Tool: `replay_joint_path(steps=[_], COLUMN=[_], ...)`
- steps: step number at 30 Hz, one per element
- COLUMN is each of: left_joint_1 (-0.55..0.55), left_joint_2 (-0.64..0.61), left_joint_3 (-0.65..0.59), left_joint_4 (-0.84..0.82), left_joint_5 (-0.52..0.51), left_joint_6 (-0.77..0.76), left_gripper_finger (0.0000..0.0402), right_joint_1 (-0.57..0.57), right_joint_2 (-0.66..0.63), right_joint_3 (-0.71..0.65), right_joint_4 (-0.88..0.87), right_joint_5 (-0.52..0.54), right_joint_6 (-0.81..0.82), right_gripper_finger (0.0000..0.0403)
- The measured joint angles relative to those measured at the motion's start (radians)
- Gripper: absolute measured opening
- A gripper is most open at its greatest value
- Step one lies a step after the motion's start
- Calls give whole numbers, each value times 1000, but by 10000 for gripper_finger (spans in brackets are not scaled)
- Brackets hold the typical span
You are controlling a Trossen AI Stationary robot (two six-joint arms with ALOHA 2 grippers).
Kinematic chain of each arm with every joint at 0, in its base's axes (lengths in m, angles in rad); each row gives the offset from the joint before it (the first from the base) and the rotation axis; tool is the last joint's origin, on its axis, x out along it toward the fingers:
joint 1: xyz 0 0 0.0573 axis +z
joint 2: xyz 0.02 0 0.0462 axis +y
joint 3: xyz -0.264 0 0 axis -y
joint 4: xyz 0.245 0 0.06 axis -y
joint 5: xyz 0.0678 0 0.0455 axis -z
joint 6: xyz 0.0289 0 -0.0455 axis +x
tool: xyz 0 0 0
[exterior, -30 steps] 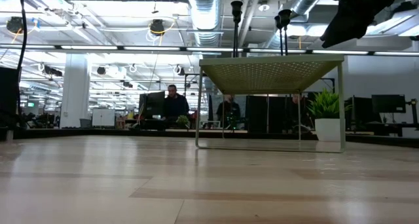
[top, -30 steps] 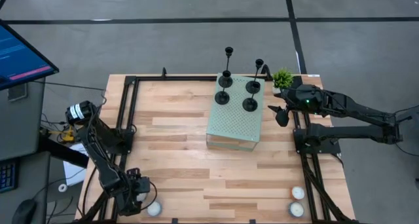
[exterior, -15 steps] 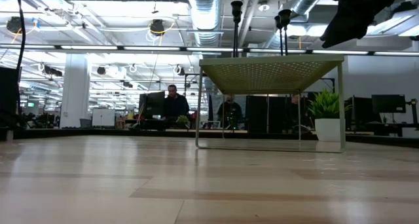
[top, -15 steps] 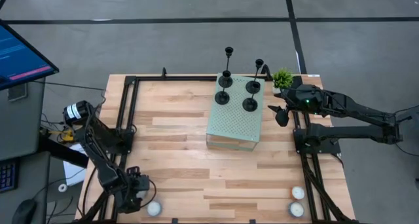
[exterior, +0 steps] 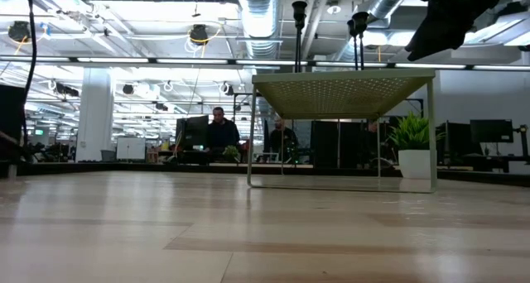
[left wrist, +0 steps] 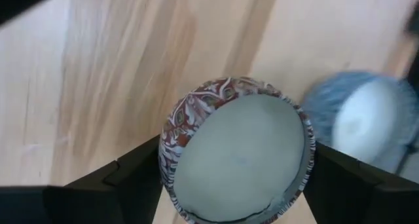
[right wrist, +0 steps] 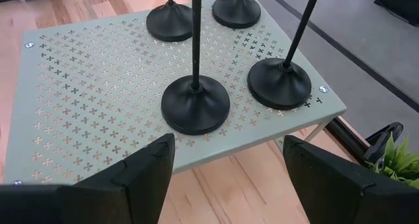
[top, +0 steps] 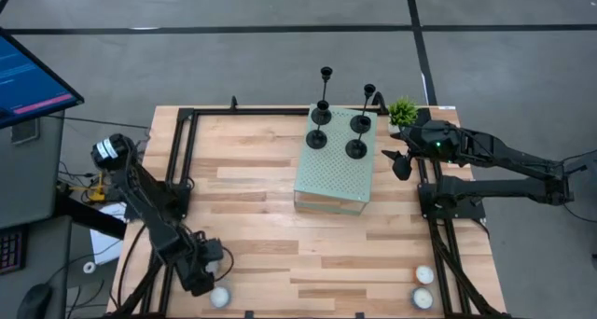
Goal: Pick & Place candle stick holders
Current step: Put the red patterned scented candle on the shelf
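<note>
Four black candle stick holders (top: 356, 149) stand by their disc bases on a pale green perforated stand (top: 333, 174) at the far middle of the table; their bases show in the right wrist view (right wrist: 195, 105). My right gripper (top: 399, 162) hovers open beside the stand's right edge, touching nothing. Near the table's near left corner, my left gripper (top: 207, 263) is shut on a tealight candle (left wrist: 239, 152) that has a patterned side and a white top. My left gripper pinches the tealight candle between its two fingers, one on each side of its round patterned wall (left wrist: 171, 129). The fingers slant down from above. The candle's white top faces the wrist camera; whether its underside is clear of the table I cannot tell.
Another tealight (top: 219, 298) lies on the table just near of my left gripper, blurred in the left wrist view (left wrist: 366, 122). Two more tealights (top: 424, 275) lie at the near right. A small potted plant (top: 403, 111) stands at the far right. People sit in the room beyond.
My left gripper has moved a little toward the table's right and far edges, away from the near left corner and the tealight lying there. My right arm has kept still.
</note>
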Motion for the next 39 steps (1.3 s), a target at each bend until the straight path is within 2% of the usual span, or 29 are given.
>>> replay_joint_path(steps=[8, 14, 19, 26, 29, 33, 36, 39], left_joint_1=[218, 433, 590, 772, 794, 769, 735, 702], left_joint_2=[-178, -264, -261, -182, -149, -111, -95, -94], left_joint_3=[0, 32, 137, 291, 298, 297, 297, 297], left_joint_4=[-7, 20, 73, 82, 45, -70, -108, -128], left_joint_5=[-7, -9, -9, -41, 31, 106, 122, 117], left_joint_6=[8, 105, 271, 502, 525, 525, 525, 522], left_gripper_finger=[308, 301, 299, 299, 299, 300, 300, 300], right_joint_1=[0, 0, 0, 0, 1, 4, 37, 123], right_joint_2=[0, 0, 0, 0, 0, 0, 0, 2], right_joint_3=[0, 0, 0, 0, 0, 0, 0, 0], right_joint_4=[-35, -44, -44, -45, -50, -70, -106, -140], right_joint_5=[0, 0, 0, 0, -13, -83, -166, -242], right_joint_6=[0, 0, 0, 0, 7, 53, 112, 190], right_gripper_finger=[276, 276, 276, 276, 276, 276, 276, 276])
